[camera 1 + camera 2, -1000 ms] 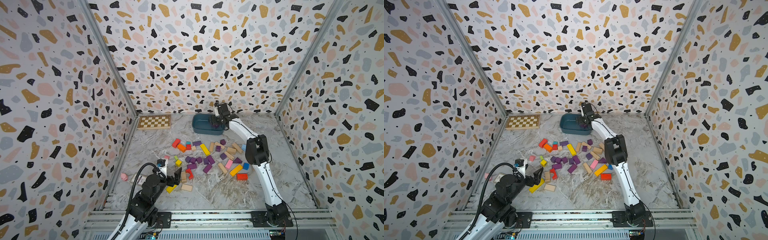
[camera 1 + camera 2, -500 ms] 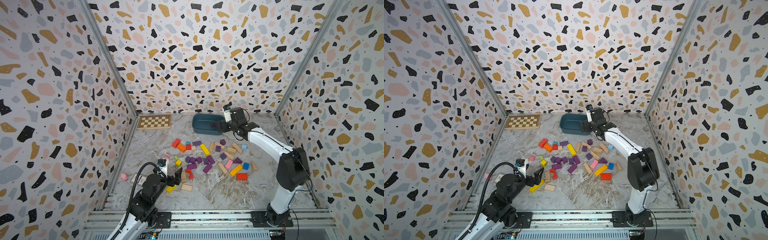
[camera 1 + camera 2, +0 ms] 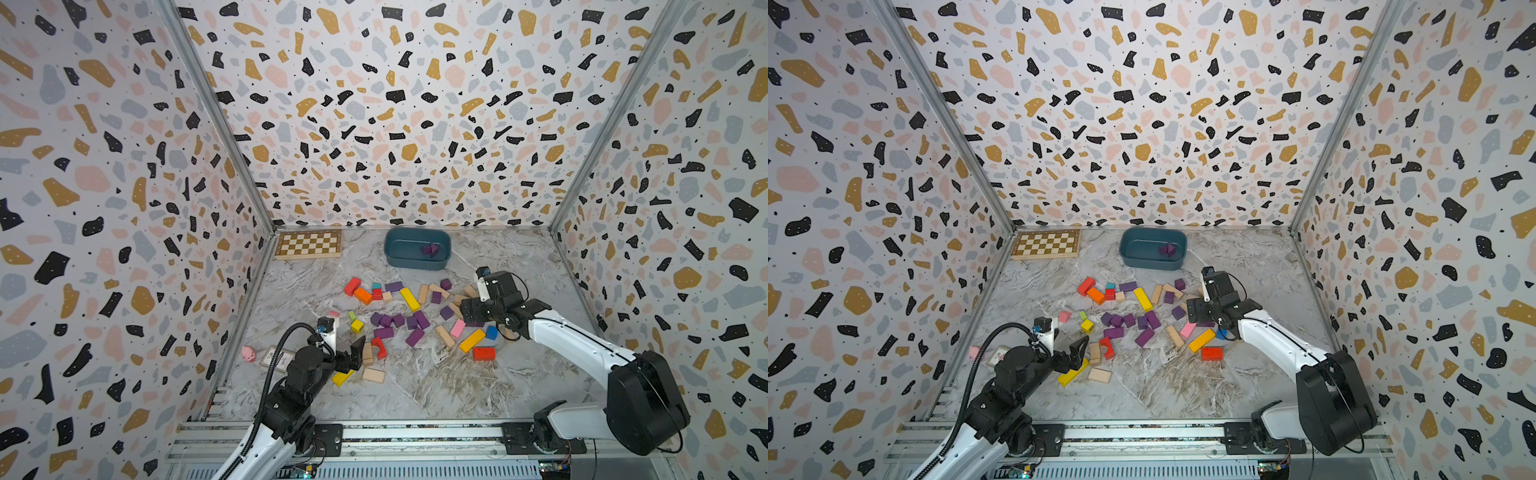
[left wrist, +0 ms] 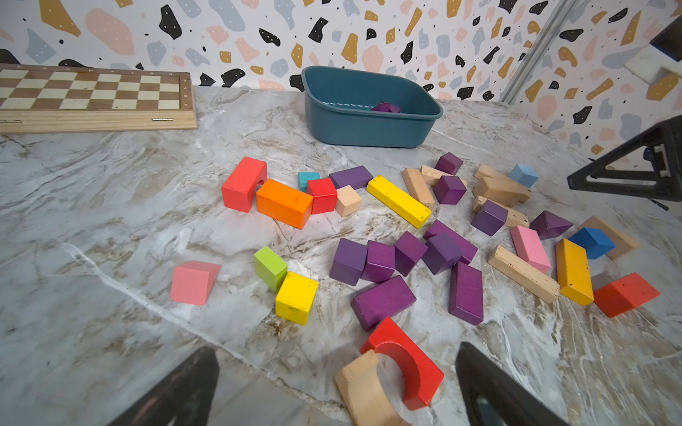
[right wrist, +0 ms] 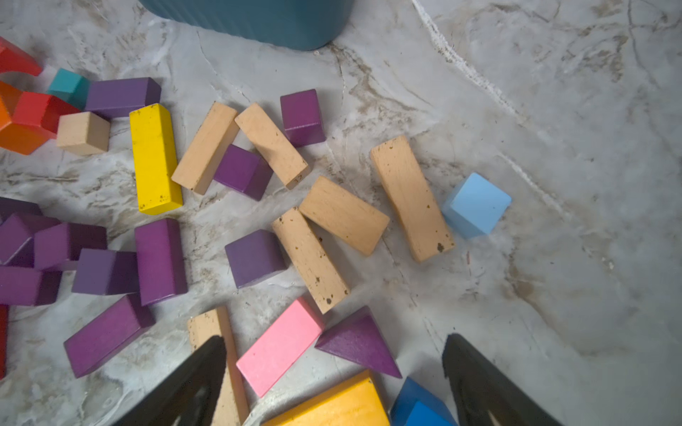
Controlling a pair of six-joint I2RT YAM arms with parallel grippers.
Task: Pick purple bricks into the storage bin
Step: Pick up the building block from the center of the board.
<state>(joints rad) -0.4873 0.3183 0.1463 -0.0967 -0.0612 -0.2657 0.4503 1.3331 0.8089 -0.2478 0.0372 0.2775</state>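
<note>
1. The storage bin (image 3: 417, 264) stands at the back of the table (image 3: 415, 395), in the upper middle of the floor area in both top views. It is right of the chessboard (image 3: 309, 244) and apart from it.
2. Two purple bricks lie inside the bin, toward its right end.
3. The remaining purple bricks (image 3: 422, 319) lie on the table in the mixed pile at mid-frame, among red, orange, yellow, pink, blue and tan blocks. The densest purple group is at the pile's centre, and a few singles lie nearer the bin.
4. The right claw (image 5: 332, 339) has its jaws spread wide and holds nothing. In both top views it hangs over the right edge of the pile. In the right wrist view a purple wedge (image 5: 360, 346) and a pink block (image 5: 280, 346) lie between the two fingers. It does not touch the table.
5. The left claw (image 4: 336, 350) has its jaws spread wide and holds nothing. In both top views it sits at the lower left of the pile. In the left wrist view a red arch (image 4: 420, 369) and a tan arch (image 4: 358, 387) lie between its fingers.
</note>
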